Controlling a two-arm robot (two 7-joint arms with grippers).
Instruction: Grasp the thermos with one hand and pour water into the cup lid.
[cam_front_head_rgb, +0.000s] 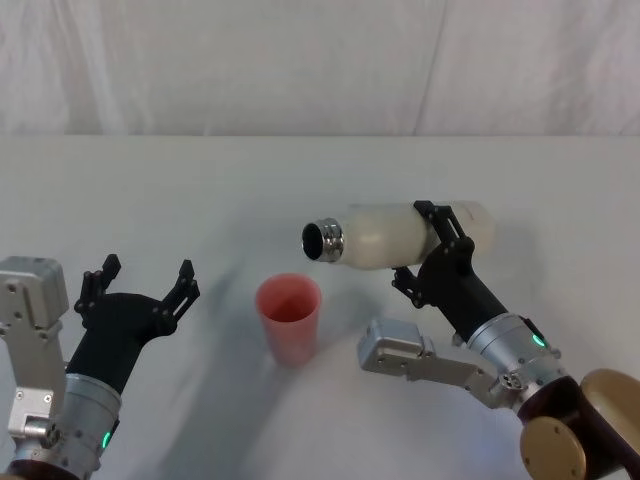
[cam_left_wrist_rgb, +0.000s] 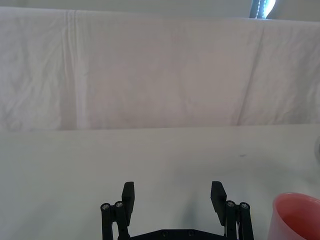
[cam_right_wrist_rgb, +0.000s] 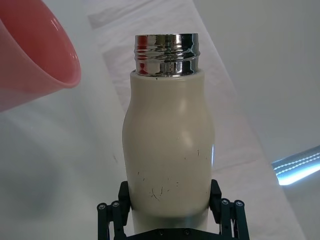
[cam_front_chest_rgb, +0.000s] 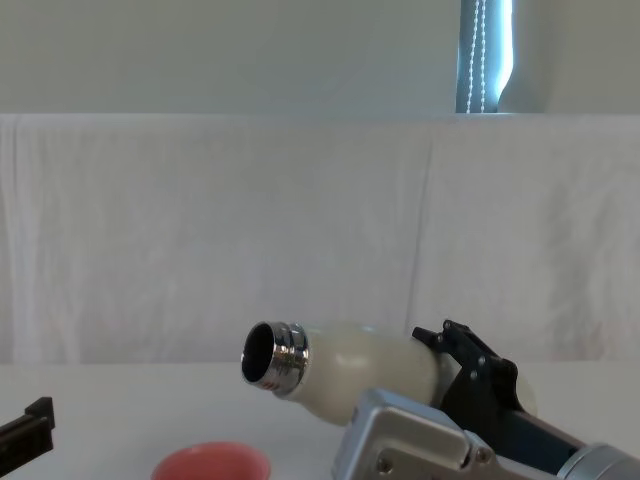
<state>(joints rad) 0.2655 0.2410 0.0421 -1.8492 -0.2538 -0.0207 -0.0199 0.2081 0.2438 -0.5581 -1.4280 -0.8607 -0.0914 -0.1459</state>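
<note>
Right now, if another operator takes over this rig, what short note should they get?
Right gripper: shut on the thermos, held in the air, tipped almost horizontal, open chrome neck toward the cup lid.
Left gripper: open, idle at the robot's left, holding nothing.
Cup lid: upright on the table, below and slightly ahead of the neck.
Done: grasp, lift, tilt.
Left: no water stream visible; finish pouring, then set the thermos upright.
</note>
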